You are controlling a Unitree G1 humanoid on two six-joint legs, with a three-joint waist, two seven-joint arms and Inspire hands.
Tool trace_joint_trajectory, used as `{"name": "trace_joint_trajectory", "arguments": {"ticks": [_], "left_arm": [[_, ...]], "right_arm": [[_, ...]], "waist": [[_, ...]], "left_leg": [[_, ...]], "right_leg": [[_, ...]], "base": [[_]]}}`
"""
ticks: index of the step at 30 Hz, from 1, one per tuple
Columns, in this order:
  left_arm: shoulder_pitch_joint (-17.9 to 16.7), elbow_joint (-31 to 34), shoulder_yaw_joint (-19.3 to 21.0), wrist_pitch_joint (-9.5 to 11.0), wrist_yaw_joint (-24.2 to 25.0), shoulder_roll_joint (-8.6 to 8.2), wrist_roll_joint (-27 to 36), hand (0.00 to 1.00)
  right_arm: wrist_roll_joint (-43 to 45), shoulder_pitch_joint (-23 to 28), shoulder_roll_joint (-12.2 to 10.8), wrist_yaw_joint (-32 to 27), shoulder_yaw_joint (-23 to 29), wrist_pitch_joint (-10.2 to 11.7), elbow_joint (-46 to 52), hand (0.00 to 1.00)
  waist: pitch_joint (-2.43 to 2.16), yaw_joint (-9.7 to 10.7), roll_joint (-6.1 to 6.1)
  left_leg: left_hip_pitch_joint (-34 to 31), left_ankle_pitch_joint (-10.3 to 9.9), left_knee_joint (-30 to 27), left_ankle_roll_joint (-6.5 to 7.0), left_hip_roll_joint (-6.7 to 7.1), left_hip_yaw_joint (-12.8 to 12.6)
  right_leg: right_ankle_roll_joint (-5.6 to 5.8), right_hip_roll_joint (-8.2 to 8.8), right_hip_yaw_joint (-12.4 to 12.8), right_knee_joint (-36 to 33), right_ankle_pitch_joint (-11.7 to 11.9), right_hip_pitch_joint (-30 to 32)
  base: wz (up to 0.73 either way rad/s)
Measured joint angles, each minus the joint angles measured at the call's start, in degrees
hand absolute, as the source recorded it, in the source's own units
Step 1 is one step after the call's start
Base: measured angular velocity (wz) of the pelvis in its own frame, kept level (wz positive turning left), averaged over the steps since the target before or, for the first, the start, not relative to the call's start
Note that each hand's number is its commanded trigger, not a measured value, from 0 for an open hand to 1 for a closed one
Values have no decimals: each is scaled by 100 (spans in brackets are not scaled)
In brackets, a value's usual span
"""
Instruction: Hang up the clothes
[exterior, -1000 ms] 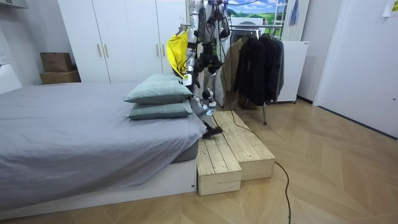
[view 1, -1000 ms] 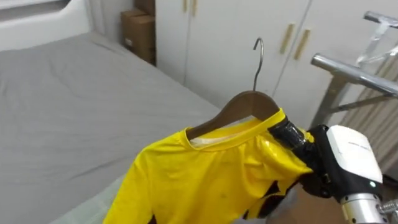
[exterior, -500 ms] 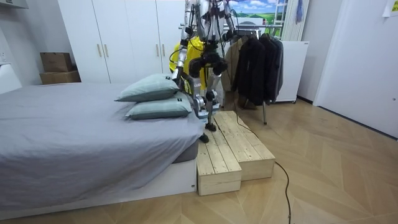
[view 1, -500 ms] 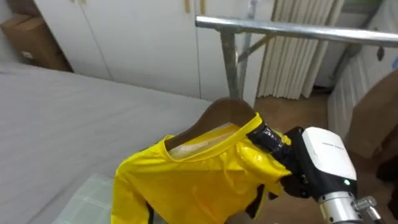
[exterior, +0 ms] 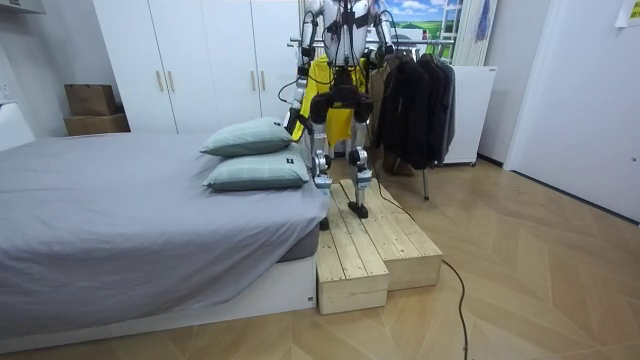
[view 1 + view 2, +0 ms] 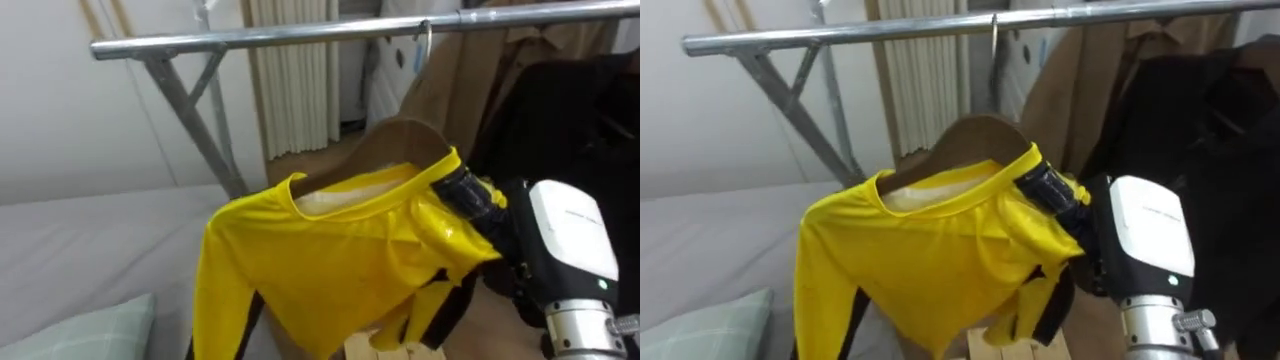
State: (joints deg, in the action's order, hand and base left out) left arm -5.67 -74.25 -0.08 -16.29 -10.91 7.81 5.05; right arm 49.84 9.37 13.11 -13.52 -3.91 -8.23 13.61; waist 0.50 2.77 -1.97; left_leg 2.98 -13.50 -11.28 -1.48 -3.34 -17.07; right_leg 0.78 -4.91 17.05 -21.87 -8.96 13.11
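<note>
A yellow shirt [image 6: 330, 260] hangs on a brown wooden hanger [image 6: 400, 140]. My right hand [image 6: 478, 205] is shut on the hanger's right end, through the shirt's shoulder. The hanger's metal hook [image 6: 424, 40] reaches up across the silver clothes rail [image 6: 300, 32] in my view; I cannot tell whether it touches the rail. In the room view I stand on the wooden platform [image 5: 375, 245] facing the rack, with the shirt [image 5: 325, 75] held up in front of me. My left hand [image 5: 294, 121] hangs low at my side.
A tan coat [image 6: 470, 90] and dark jackets [image 6: 580, 110] hang on the rail to the right of the hook. The rack's slanted leg [image 6: 195, 120] and a curtain [image 6: 295, 90] stand behind. The bed [image 5: 120, 210] with two pillows [image 5: 255, 150] lies to my left.
I have turned from the bed towards the rack, so the view swung right. The shirt and hanger stay in my right hand, the hook now up by the rail.
</note>
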Motion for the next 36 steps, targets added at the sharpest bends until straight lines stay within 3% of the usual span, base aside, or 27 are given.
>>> {"name": "trace_joint_trajectory", "arguments": {"ticks": [4, 7, 25, 28, 36], "left_arm": [[-125, 96, -2, 136, 0, 47, -19, 0], [-154, 61, -2, 136, 0, 73, -24, 0], [-169, 87, -34, 161, 23, 117, -74, 0], [-182, 80, -37, 260, 23, 153, -148, 0], [-256, 73, -58, 472, 23, 183, -349, 0]], "right_arm": [[48, -2, 2, -2, 72, -69, -134, 100], [11, -3, 1, 38, 74, -73, -88, 100], [53, -5, -25, 185, 63, -130, 136, 100], [-30, -14, 22, 184, 67, -115, 137, 100], [-396, -47, 88, 184, 87, -43, 137, 100]], "waist": [[-84, -92, -124], [-87, -175, -143], [-59, -188, -137], [-20, -194, -204], [-7, -288, -243]], "left_leg": [[116, 10, 177, -36, -32, -32], [238, -17, 197, -77, -105, -107], [231, -40, 210, -143, -195, -105], [231, -38, 210, -145, -196, -86], [270, -37, 229, -155, -229, 3]], "right_leg": [[20, -31, -37, 231, 135, -88], [-10, -64, -150, 384, 219, -276], [-22, -162, -142, 421, 244, -300], [-22, -155, -189, 424, 244, -299], [-53, -119, -420, 527, 263, -404]], "base": [[-7], [-12], [0], [2], [5]]}}
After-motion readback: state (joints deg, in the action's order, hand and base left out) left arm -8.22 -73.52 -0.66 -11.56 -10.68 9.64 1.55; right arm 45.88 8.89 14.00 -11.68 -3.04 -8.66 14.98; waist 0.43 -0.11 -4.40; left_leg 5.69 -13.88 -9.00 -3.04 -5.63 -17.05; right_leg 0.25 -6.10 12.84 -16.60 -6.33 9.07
